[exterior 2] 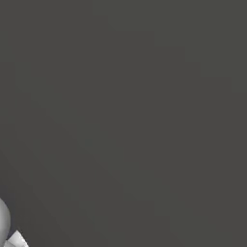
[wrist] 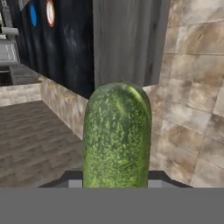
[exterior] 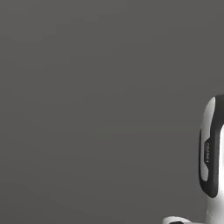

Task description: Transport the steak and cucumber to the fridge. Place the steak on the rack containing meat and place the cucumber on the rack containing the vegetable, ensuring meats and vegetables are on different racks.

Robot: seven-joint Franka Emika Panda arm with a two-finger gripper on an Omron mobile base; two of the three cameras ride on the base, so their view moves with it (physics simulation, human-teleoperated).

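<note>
Green cucumber (wrist: 117, 135) gripped upright in the hand (wrist: 116, 183), grey fridge (wrist: 127, 39) panel behind

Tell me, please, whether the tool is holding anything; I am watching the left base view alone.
Observer: Yes. In the hand view, the tool is closed on the cucumber, which sticks straight out along the view.
Operator: Thank you. Could you tell me what lies beyond it?
Observer: Far behind, a blue plate and a red-rimmed white plate sit side by side against a dark surface.
Operator: Is the steak on either plate?
Observer: I cannot tell; both plates are too small to judge.
</note>
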